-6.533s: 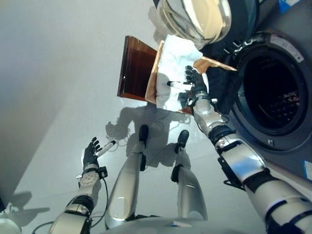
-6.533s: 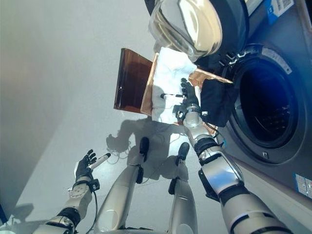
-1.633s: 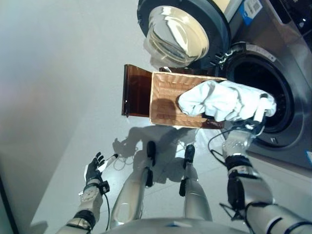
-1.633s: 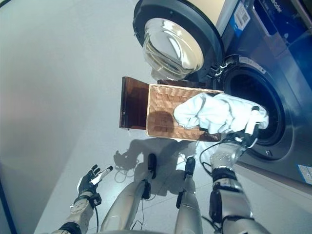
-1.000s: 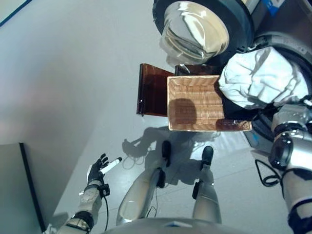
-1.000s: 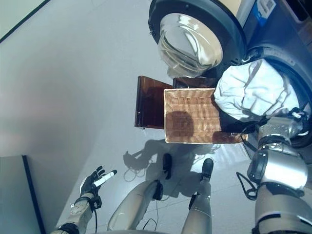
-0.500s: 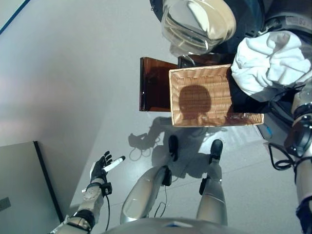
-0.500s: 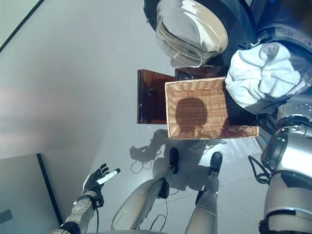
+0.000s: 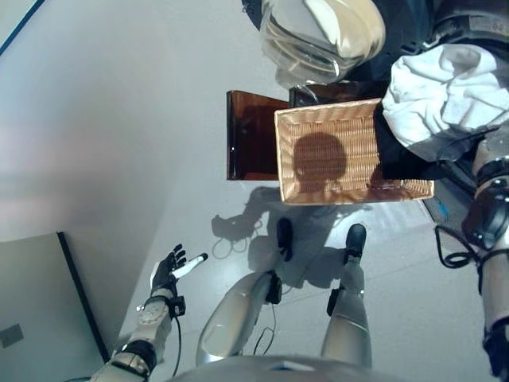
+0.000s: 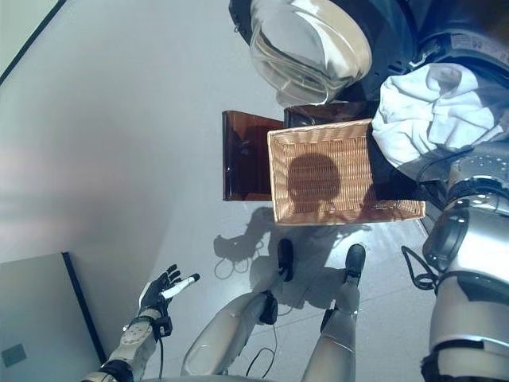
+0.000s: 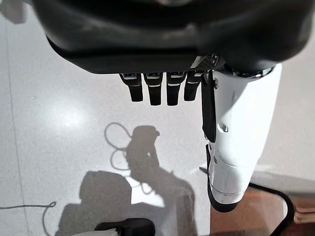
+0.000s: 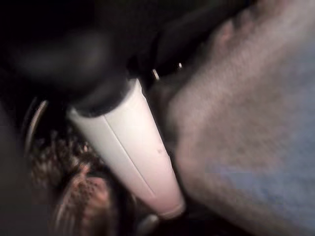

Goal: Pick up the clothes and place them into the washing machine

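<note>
A bundled white cloth (image 9: pixel 445 87) hangs at the mouth of the washing machine (image 9: pixel 469 24), over the right end of the wicker basket (image 9: pixel 334 151). My right hand is under the bundle; in the right wrist view its white-covered thumb (image 12: pixel 133 142) presses against the cloth (image 12: pixel 236 123), with the dark drum behind. A dark garment (image 9: pixel 398 155) hangs between the basket and the machine. The basket rests on the dark brown box (image 9: pixel 250 135). My left hand (image 9: pixel 167 270) is low at my left side over the floor, fingers straight and empty; it also shows in the left wrist view (image 11: pixel 167 88).
The machine's round glass door (image 9: pixel 322 36) stands open above the basket's far side. A grey panel (image 9: pixel 40 310) lies at the lower left. Grey floor (image 9: pixel 119 119) spreads to the left of the box.
My right hand lifted the white cloth out of the basket and carried it right to the machine's opening. The camera also shifted. My left hand stayed at my side.
</note>
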{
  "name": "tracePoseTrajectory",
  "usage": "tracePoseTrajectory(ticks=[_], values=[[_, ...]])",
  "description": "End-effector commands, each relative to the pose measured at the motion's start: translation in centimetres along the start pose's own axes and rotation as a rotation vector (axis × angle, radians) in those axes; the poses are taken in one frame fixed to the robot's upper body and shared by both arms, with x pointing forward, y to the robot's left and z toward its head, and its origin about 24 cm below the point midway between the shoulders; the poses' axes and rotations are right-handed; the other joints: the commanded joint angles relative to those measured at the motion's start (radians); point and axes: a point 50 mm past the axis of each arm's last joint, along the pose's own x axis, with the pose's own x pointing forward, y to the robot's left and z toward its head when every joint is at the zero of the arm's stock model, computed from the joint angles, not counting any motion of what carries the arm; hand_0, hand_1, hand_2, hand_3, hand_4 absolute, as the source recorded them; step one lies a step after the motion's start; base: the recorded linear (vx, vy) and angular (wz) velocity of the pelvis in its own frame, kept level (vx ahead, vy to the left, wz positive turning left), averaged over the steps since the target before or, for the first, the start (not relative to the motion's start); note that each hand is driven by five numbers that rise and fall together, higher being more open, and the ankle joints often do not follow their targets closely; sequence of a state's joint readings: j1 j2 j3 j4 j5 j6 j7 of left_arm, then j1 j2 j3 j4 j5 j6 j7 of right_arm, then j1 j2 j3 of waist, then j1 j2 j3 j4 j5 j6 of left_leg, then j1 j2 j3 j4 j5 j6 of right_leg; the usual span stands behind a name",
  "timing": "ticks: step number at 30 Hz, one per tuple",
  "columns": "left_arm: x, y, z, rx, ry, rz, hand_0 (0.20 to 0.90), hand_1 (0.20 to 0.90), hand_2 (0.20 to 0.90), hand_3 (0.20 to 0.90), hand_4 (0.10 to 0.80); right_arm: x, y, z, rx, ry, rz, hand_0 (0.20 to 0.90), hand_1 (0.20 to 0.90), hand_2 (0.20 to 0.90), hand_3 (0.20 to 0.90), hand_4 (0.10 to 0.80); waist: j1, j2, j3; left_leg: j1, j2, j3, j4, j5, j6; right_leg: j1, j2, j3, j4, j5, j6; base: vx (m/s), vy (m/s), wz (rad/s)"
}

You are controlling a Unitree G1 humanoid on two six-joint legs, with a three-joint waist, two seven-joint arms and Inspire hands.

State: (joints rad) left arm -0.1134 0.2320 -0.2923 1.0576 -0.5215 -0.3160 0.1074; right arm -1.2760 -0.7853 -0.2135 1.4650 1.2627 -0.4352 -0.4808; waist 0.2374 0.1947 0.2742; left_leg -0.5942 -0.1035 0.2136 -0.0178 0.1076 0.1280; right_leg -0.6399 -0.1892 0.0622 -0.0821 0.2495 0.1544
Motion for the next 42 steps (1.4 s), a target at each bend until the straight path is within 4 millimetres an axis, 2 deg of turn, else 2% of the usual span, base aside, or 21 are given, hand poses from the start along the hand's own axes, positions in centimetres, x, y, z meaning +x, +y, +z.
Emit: tracePoseTrajectory(ticks=[1, 4, 9, 22, 26, 29, 30, 31, 36, 38, 42], values=[[0.3, 1.8, 1.4, 0.005, -0.063, 0.066, 0.900, 0.900, 0.900, 0.900, 0.800, -1.8, 7.4, 7.1, -0.017, -0.229, 0.290, 0.200, 0.200, 0.200, 0.200, 0.300, 0.028, 0.123, -0.003, 0.030, 0.063, -0.103, -0.069, 0.021, -0.170, 0.065, 0.097, -0.050, 0.064, -0.095, -0.038, -0.038, -0.056, -0.10], [0.5, 1.5, 2.1, -0.017, -0.091, 0.056, 0.900, 0.900, 0.900, 0.900, 0.800, -3.2, 9.5, 7.4, -0.011, -0.237, 0.352, 0.200, 0.200, 0.200, 0.200, 0.300, 0.035, 0.135, 0.017, 0.006, 0.068, -0.101, -0.069, 0.031, -0.173, 0.028, 0.100, -0.049, 0.076, -0.096, -0.040, -0.034, -0.061, -0.03], [0.6, 1.4, 2.7, -0.058, -0.117, 0.059, 0.900, 0.900, 0.900, 0.900, 0.800, -4.8, 11.9, 8.3, -0.046, -0.271, 0.423, 0.200, 0.200, 0.200, 0.200, 0.300, 0.046, 0.144, 0.042, -0.033, 0.076, -0.101, -0.069, 0.043, -0.177, -0.033, 0.106, -0.044, 0.104, -0.100, -0.047, -0.008, -0.059, 0.00], [1.1, 1.9, 4.2, -0.087, -0.159, 0.108, 0.900, 0.900, 0.900, 0.900, 0.800, -7.2, 15.1, 10.6, -0.147, -0.361, 0.514, 0.200, 0.200, 0.200, 0.200, 0.300, 0.047, 0.137, 0.079, -0.109, 0.099, -0.109, -0.069, 0.058, -0.185, -0.156, 0.119, -0.033, 0.163, -0.124, -0.055, 0.012, -0.040, -0.02], [1.2, 2.0, 4.2, -0.098, -0.157, 0.129, 0.900, 0.900, 0.900, 0.900, 0.800, -8.0, 15.7, 12.9, -0.011, -0.408, 0.490, 0.200, 0.200, 0.200, 0.200, 0.300, 0.043, 0.135, 0.075, -0.118, 0.102, -0.109, -0.069, 0.050, -0.185, -0.173, 0.124, -0.031, 0.172, -0.139, -0.054, 0.012, -0.002, -0.01], [1.2, 2.3, 4.2, -0.095, -0.159, 0.145, 0.900, 0.900, 0.900, 0.900, 0.800, -8.7, 15.8, 15.2, 0.085, -0.476, 0.458, 0.200, 0.200, 0.200, 0.200, 0.300, 0.040, 0.132, 0.068, -0.123, 0.102, -0.114, -0.069, 0.047, -0.186, -0.178, 0.127, -0.030, 0.171, -0.144, -0.054, 0.001, -0.008, -0.02], [1.2, 2.2, 4.3, -0.096, -0.161, 0.144, 0.900, 0.900, 0.900, 0.900, 0.800, -8.8, 15.9, 15.2, 0.087, -0.478, 0.458, 0.200, 0.200, 0.200, 0.200, 0.300, 0.040, 0.133, 0.069, -0.129, 0.103, -0.113, -0.069, 0.056, -0.186, -0.184, 0.127, -0.030, 0.170, -0.135, -0.055, 0.000, 0.000, 0.00], [1.1, 2.4, 4.3, -0.098, -0.166, 0.156, 0.900, 0.900, 0.900, 0.900, 0.800, -9.5, 16.2, 16.7, 0.154, -0.523, 0.459, 0.200, 0.200, 0.200, 0.200, 0.300, 0.036, 0.131, 0.064, -0.131, 0.103, -0.117, -0.069, 0.052, -0.186, -0.187, 0.128, -0.031, 0.168, -0.138, -0.052, 0.000, 0.000, 0.00], [0.9, 3.4, 3.9, -0.097, -0.158, 0.202, 0.900, 0.900, 0.900, 0.900, 0.800, -10.3, 15.8, 20.3, 0.283, -0.617, 0.437, 0.200, 0.200, 0.200, 0.200, 0.300, 0.030, 0.120, 0.052, -0.139, 0.106, -0.126, -0.069, 0.051, -0.190, -0.195, 0.133, -0.040, 0.167, -0.141, -0.052, 0.015, -0.009, 0.03], [0.8, 3.6, 3.6, -0.092, -0.151, 0.212, 0.900, 0.900, 0.900, 0.900, 0.800, -9.9, 15.0, 21.5, 0.287, -0.656, 0.392, 0.200, 0.200, 0.200, 0.200, 0.300, 0.022, 0.114, 0.052, -0.141, 0.106, -0.128, -0.069, 0.051, -0.190, -0.198, 0.136, -0.043, 0.168, -0.138, -0.053, 0.030, -0.002, 0.10], [0.4, 4.5, 2.7, -0.064, -0.127, 0.237, 0.900, 0.900, 0.900, 0.900, 0.800, -7.7, 12.3, 23.8, 0.217, -0.732, 0.255, 0.200, 0.200, 0.200, 0.200, 0.300, 0.005, 0.095, 0.040, -0.141, 0.105, -0.130, -0.069, 0.046, -0.192, -0.191, 0.140, -0.052, 0.166, -0.141, -0.054, 0.014, -0.004, 0.08]])
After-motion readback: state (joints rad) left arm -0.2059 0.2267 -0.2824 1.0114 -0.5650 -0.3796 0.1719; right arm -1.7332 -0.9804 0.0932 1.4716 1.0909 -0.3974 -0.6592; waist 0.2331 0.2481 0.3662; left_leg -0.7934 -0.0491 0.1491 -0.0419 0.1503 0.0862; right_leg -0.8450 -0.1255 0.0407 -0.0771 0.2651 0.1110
